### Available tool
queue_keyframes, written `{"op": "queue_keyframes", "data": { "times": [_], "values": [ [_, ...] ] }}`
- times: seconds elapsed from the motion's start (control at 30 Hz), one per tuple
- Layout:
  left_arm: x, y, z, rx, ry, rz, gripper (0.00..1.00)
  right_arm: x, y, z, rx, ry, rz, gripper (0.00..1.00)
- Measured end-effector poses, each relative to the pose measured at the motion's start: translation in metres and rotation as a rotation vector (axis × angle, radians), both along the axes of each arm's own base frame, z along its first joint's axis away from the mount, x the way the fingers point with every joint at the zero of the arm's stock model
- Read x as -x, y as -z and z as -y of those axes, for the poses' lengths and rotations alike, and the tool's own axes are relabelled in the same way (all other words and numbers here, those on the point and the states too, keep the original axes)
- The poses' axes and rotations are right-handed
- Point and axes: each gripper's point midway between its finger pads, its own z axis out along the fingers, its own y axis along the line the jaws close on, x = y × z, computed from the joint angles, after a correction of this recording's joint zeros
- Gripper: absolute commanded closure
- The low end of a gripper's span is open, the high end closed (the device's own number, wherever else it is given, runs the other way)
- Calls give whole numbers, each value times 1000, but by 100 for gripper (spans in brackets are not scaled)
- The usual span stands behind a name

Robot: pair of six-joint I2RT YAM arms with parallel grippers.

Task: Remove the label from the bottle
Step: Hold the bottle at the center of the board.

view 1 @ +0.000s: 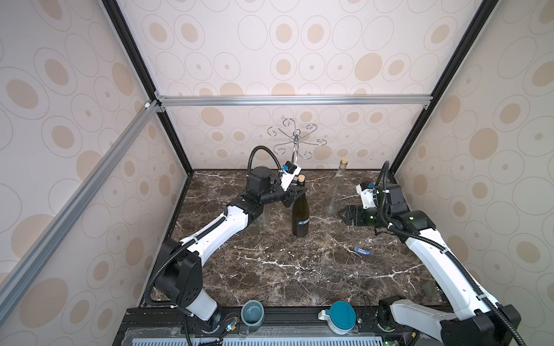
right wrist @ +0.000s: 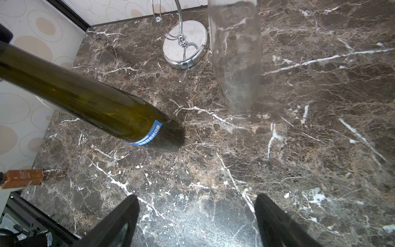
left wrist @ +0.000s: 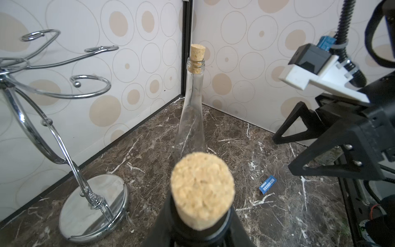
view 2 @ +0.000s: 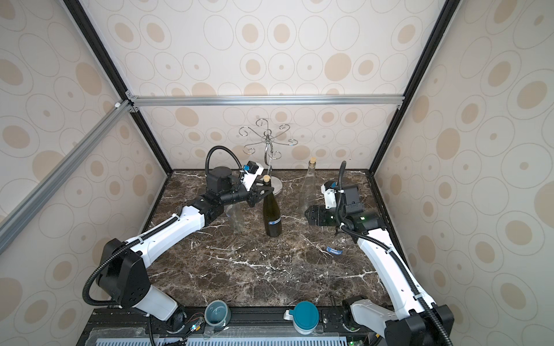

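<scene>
A dark green corked bottle (view 1: 300,215) (view 2: 272,215) stands upright mid-table, with a blue label (view 1: 304,222) (right wrist: 149,134) wrapped low on its body. One end of the label stands off the glass. My left gripper (view 1: 298,191) (view 2: 265,191) is shut on the bottle's neck just under the cork (left wrist: 202,190). In the left wrist view the fingers are mostly hidden under the cork. To the right of the bottle, my right gripper (view 1: 344,214) (right wrist: 196,203) hovers well above the marble, open with nothing in it and pointing at the bottle's base.
A clear corked bottle (view 1: 337,188) (left wrist: 190,119) stands behind the right gripper. Another clear bottle (view 1: 263,221) is partly hidden behind the left arm. A chrome glass rack (view 1: 295,140) stands at the back. A loose blue label (view 1: 362,250) lies on the table. Two cups (view 1: 252,313) sit on the front rail.
</scene>
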Motion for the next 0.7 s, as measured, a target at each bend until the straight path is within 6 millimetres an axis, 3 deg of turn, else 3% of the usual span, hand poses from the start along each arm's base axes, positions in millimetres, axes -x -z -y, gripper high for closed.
{"op": "queue_keyframes", "data": {
  "times": [0.3, 0.7],
  "values": [
    [-5, 0, -2, -42, -178, -11, 93, 3, 4, -39, 32, -98, 26, 18],
    [6, 0, -9, -40, -511, -64, 96, 3, 43, -103, 66, -213, 0, 24]
  ]
}}
